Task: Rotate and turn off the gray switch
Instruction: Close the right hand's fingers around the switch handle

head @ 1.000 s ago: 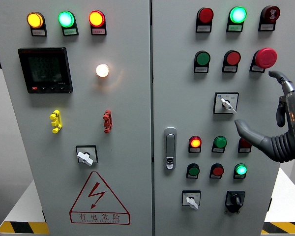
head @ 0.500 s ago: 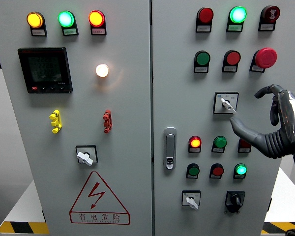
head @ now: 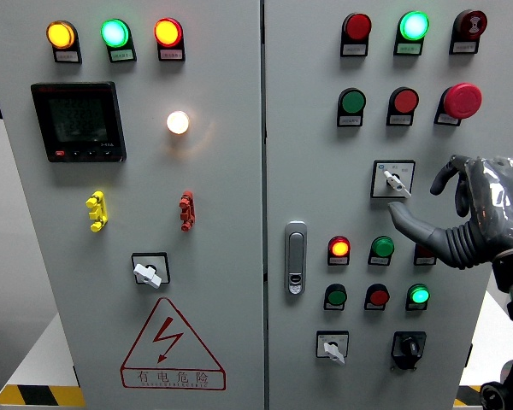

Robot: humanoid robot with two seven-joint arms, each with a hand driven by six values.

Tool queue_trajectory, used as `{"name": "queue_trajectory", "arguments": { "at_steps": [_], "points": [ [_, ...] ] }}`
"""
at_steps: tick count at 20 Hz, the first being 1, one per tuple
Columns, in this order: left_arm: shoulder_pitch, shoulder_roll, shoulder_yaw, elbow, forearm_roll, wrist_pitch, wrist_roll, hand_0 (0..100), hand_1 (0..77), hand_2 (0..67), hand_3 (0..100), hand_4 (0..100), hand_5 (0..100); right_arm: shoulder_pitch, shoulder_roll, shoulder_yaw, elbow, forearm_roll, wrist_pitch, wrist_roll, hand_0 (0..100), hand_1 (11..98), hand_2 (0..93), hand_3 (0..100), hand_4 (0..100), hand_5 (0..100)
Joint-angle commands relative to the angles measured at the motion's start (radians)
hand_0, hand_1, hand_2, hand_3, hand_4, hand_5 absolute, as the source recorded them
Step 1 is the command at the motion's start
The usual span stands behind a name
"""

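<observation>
**Hand Close to the Switch, Turn Not Made**

The right hand (head: pixel 462 209) hangs just beside the gray switch (head: pixel 393 179) on the right door (head: pixel 308 128). Its thumb (head: pixel 408 221) points up under the switch and a curled finger (head: pixel 445 171) sits to the switch's right. The fingers are half curled and hold nothing. I cannot tell if the thumb touches the switch plate. The switch sits in the middle of the right door, below the big red mushroom button (head: pixel 462 100), and its small handle points down and to the right. As I judge it, the reach is nearly done, but the grip and the turn are both left to do. No left hand shows.

Now the count. I see three switches with light handles: the one by the hand, one low on the right door (head: pixel 332 346), and one on the left door (head: pixel 149 270). There is one black knob (head: pixel 408 347). The left door has three lit lamps on top, one white lamp (head: pixel 178 122), one dark screen (head: pixel 78 121), one yellow handle (head: pixel 96 211), one red handle (head: pixel 186 211) and one warning sign (head: pixel 173 346). The right door has one silver latch (head: pixel 296 256). Apart from the mushroom button, it has about eleven round lamps and buttons, one partly hidden by the hand.
</observation>
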Motion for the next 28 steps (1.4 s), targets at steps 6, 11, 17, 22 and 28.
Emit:
{"name": "queue_trajectory", "arguments": {
  "at_steps": [6, 11, 17, 22, 28],
  "points": [
    [0.0, -0.001, 0.0, 0.0, 0.0, 0.0, 0.0, 88, 0.0, 13.2, 19, 8, 11, 0.033, 0.0, -0.018, -0.055, 0.001, -0.006, -0.002, 0, 37.6, 66.8, 99, 100, 100],
    [0.0, -0.001, 0.0, 0.0, 0.0, 0.0, 0.0, 88, 0.0, 13.2, 19, 8, 11, 0.048, 0.0, -0.021, -0.076, 0.001, -0.006, -0.002, 0, 37.3, 67.0, 99, 100, 100],
    [0.0, 0.0, 0.0, 0.0, 0.0, 0.0, 0.0, 88, 0.0, 13.2, 19, 8, 11, 0.065, 0.0, -0.023, -0.099, 0.001, -0.007, -0.002, 0, 36.8, 67.0, 98, 100, 100],
    [0.0, -0.001, 0.0, 0.0, 0.0, 0.0, 0.0, 88, 0.0, 13.2, 19, 8, 11, 0.065, 0.0, -0.024, -0.108, 0.001, -0.007, -0.002, 0, 34.5, 67.2, 98, 100, 100],
    [0.0, -0.001, -0.001, 0.0, 0.0, 0.0, 0.0, 88, 0.0, 13.2, 19, 8, 11, 0.068, 0.0, -0.037, -0.122, 0.001, -0.013, -0.002, 0, 31.0, 67.9, 99, 100, 100]
  ]
}}
